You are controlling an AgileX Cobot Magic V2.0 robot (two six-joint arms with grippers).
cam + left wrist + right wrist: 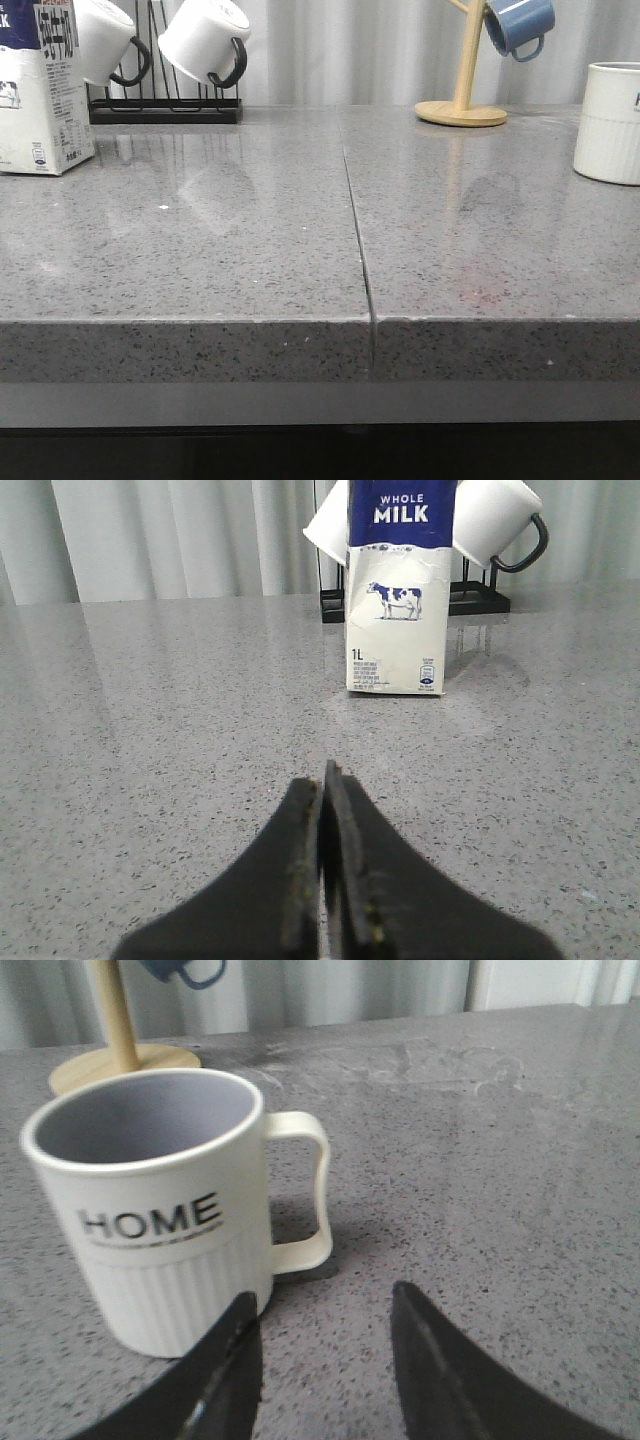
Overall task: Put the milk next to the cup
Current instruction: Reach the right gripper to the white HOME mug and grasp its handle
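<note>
Straight ahead of the left gripper (325,780) stands the milk (398,585), upright on the grey stone counter (180,730) and well apart from the fingertips, its cow picture and "WHOLE MILK" face turned toward them. The left jaws are pressed together with only a hairline slit between them, holding nothing. Bare counter lies between them and the carton. Behind the milk, a black wire rack (475,600) carries two white mugs with black handles (495,520), one showing on each side of the carton and close to its upper half.

The right gripper (325,1325) has its jaws about half open and empty. The cup (160,1210), lettered "HOME" with a ribbed lower half, stands upright just beyond one finger (225,1380), which overlaps the base of the mug in this view; whether they touch I cannot tell. The cup's handle points across the gap between the fingers. Farther off behind the cup is a wooden mug tree (120,1055) with a blue mug (185,970) hanging from it.

In the front view, milk and cup sit at opposite ends of the counter, with a seam (358,240) running between them.
</note>
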